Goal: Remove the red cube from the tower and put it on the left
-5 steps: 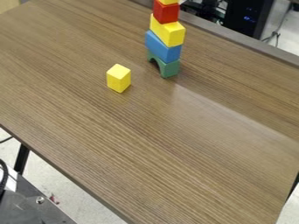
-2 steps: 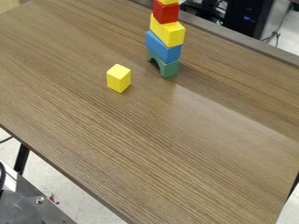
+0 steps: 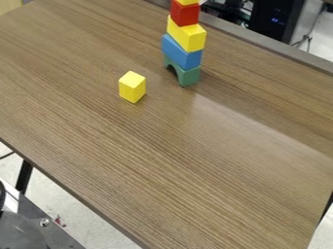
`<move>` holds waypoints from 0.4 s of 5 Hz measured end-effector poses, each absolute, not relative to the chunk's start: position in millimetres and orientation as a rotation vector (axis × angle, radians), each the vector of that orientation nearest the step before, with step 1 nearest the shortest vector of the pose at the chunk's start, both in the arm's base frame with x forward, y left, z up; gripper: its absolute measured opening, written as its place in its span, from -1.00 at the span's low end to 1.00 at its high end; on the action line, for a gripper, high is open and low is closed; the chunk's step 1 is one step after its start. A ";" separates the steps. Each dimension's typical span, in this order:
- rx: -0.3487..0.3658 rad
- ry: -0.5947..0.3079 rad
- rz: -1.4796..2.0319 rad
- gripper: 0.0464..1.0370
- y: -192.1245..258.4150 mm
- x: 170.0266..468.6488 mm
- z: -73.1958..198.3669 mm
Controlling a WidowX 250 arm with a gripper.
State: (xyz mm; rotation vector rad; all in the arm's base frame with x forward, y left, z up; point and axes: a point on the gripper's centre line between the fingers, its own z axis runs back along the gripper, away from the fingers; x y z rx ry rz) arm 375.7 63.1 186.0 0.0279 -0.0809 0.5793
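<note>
1. The red cube [image 3: 185, 13], smooth-faced, sits in the upper part of the block tower [image 3: 183, 51], near the top edge of the view.
2. Directly on the red cube rests a yellow block [image 3: 188, 2], cut off by the view's edge.
3. Beneath the red cube comes a larger yellow block [image 3: 189, 38], then a blue block [image 3: 182, 52] turned at an angle, and at the base a green arch-shaped block [image 3: 189, 77] standing on the counter [image 3: 162, 160], which has a brown wood-grain top.
4. A separate yellow cube stands upright on the counter, near the tower and to its left in the view, apart from it.
5. Whether the end effector is open, closed or gripping something, I cannot tell.
6. Beyond the counter's far edge, at upper right, stands a black case [image 3: 276, 19] with small blue lights; at lower left is a dark plate [image 3: 62, 238] with a round screw [image 3: 44, 222].
</note>
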 end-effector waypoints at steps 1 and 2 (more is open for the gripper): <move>0.029 -0.078 0.585 0.92 67.0 378.0 183.8; 0.027 -0.076 0.605 0.83 70.1 380.4 179.0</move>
